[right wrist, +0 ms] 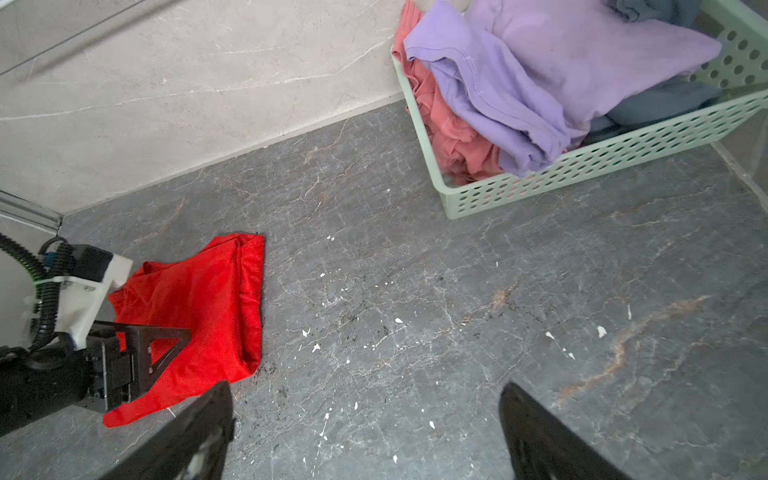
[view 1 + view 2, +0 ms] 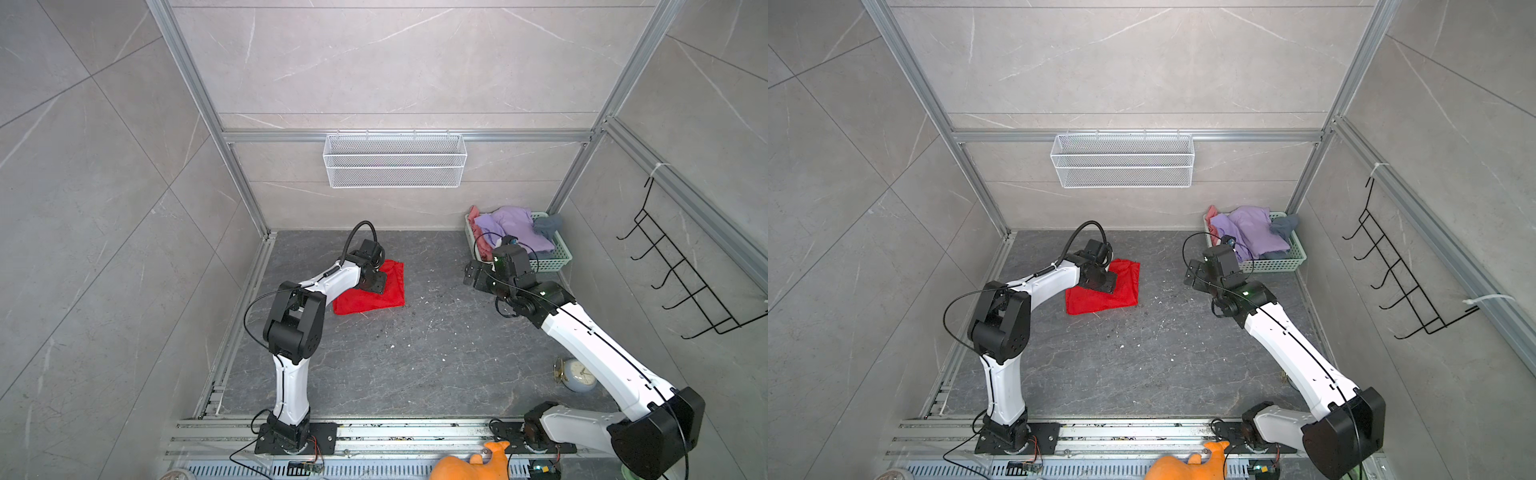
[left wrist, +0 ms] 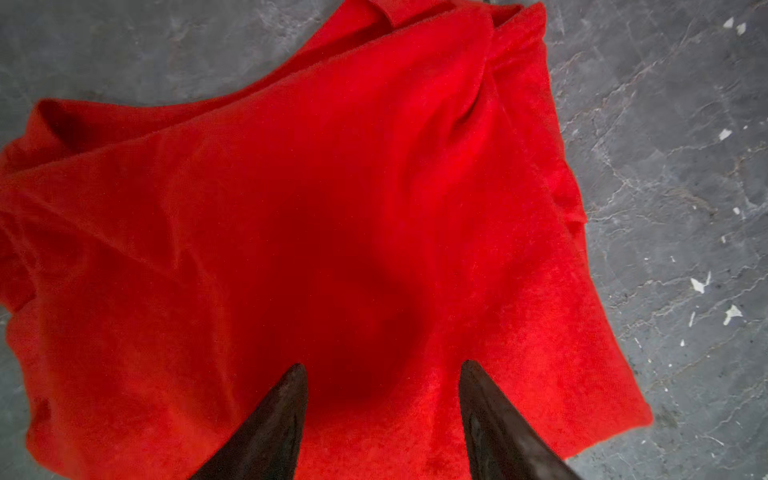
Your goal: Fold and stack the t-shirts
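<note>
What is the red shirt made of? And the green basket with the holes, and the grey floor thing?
The red shirt looks like soft, matte, slightly fuzzy cloth: it creases and lies folded in layers. The green basket looks like smooth moulded plastic: stiff walls with even rows of round holes. The tabletop looks like matte grey stone with pale veins, or a print of it; I cannot tell which.

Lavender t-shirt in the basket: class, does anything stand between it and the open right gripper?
Nothing covers the lavender t-shirt; it lies uppermost in the basket. Only the basket's low perforated wall stands between it and the right gripper.
</note>
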